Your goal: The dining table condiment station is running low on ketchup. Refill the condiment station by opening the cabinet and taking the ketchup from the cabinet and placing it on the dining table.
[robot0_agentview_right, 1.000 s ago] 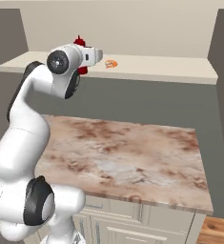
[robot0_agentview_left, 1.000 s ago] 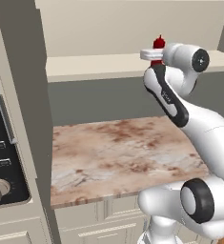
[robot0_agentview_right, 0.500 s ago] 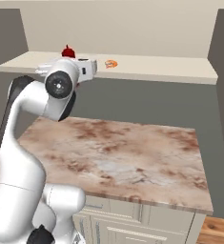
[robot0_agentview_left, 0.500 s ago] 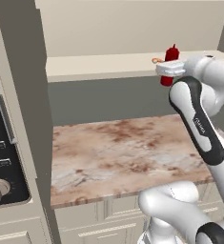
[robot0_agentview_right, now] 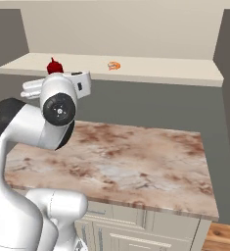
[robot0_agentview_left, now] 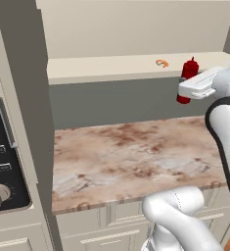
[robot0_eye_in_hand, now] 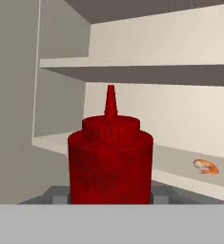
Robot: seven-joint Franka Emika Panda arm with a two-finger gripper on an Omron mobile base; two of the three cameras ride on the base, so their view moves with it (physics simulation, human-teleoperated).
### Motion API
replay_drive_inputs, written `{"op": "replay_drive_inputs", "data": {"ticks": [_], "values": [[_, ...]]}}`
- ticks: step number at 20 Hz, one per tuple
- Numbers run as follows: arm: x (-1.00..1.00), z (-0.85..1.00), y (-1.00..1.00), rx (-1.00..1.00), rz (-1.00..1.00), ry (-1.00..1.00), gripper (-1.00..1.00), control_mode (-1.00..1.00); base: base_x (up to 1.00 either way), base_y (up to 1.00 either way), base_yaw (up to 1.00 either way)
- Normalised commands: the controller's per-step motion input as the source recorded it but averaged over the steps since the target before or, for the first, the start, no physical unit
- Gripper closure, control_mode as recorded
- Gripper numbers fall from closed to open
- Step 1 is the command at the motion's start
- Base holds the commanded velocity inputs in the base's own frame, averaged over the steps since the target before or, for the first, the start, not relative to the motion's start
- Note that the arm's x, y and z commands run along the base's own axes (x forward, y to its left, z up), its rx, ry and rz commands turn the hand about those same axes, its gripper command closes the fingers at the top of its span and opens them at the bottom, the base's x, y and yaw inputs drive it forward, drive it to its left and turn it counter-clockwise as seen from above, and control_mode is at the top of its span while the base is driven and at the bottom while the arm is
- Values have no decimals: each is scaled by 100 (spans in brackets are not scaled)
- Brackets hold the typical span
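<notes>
Gripping the ketchup (robot0_eye_in_hand: 110, 164), the end effector (robot0_agentview_left: 185, 91) is seen partly closed around the bottle's body.

The upright red bottle is held in the air just in front of the open cabinet (robot0_agentview_left: 111, 69) shelf, above the marbled surface (robot0_agentview_left: 136, 159); a small orange shrimp (robot0_agentview_right: 114, 65) is seen lying on the shelf nearby.

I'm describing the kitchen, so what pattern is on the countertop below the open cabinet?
The countertop is pinkish-brown marbled stone, clearest in the right base view.
</notes>
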Motion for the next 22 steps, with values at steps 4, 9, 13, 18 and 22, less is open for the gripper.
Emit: {"op": "replay_drive_inputs", "data": {"ticks": [4, 9, 13, 18, 22], "values": [[-9, -8, 25, 0, 8, 6, 100, -100, 0, 0, 0], [0, 0, 4, 0, 1, 1, 100, -100, 0, 0, 0], [0, -3, 4, -1, 0, 0, 100, 100, -21, 1, 0], [0, 0, 0, 0, 0, 0, 100, 100, -96, 17, 13], [0, 0, 0, 0, 0, 0, 100, 100, -98, 16, 30]]}}
